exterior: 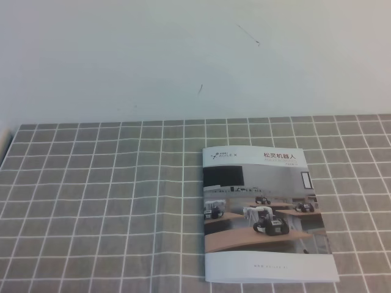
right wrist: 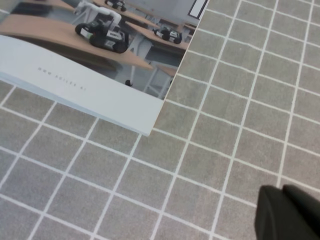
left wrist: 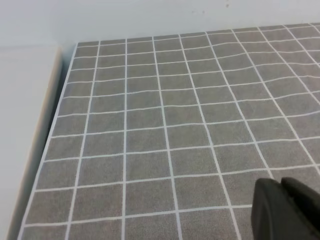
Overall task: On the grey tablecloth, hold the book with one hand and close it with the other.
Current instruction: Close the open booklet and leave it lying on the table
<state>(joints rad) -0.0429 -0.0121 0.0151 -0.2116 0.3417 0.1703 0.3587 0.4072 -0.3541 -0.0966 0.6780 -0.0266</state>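
Pale wall rises behind the table, which is spread with the grey tablecloth point(exterior: 91, 201), a grey-brown cloth ruled by thin white lines into small squares. On it lies the book point(exterior: 266, 213), a thin white glossy brochure, already shut and flat, its cover up with the photograph of wheeled robots and the Chinese title along the top. Its long axis runs from the wall towards the near edge of the cloth, with the fold seemingly on its left side.

Neither arm shows in the exterior high view. The right wrist view puts the book's near right corner point(right wrist: 147, 131) up and to the left of the right hand point(right wrist: 287, 215), well apart from it, with bare cloth between; only a dark tip of that hand shows, and I cannot tell how far it is parted, though it has nothing in it. The left hand point(left wrist: 285, 210) likewise shows only a dark tip over bare cloth, with no book in its view and nothing held; its opening cannot be told.

By my judgement the right hand is the nearer to the book, and the closing looks done.
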